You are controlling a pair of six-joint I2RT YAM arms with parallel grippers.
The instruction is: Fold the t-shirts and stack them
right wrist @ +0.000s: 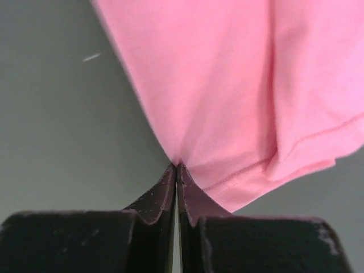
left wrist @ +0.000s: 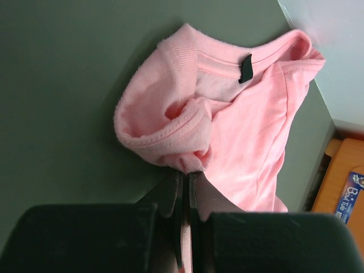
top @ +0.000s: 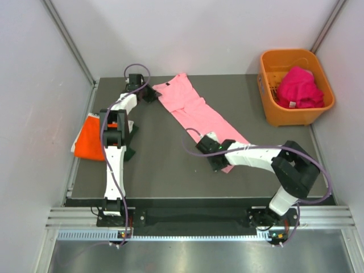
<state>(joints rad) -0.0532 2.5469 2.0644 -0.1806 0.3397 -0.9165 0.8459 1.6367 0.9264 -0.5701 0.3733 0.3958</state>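
Observation:
A light pink t-shirt (top: 196, 111) lies stretched diagonally across the dark table, folded into a long strip. My left gripper (top: 149, 94) is shut on its collar end at the back; the left wrist view shows the bunched neckband (left wrist: 170, 122) pinched at the fingertips. My right gripper (top: 219, 162) is shut on the hem end at the front; the right wrist view shows pink cloth (right wrist: 239, 85) pinched at the tips. A bright orange t-shirt (top: 90, 140) lies at the table's left edge. A magenta t-shirt (top: 298, 87) is bunched in the basket.
An orange plastic basket (top: 273, 111) stands at the back right corner of the table. Grey walls close in on the left, back and right. The left arm's links reach over the table's left side next to the orange shirt.

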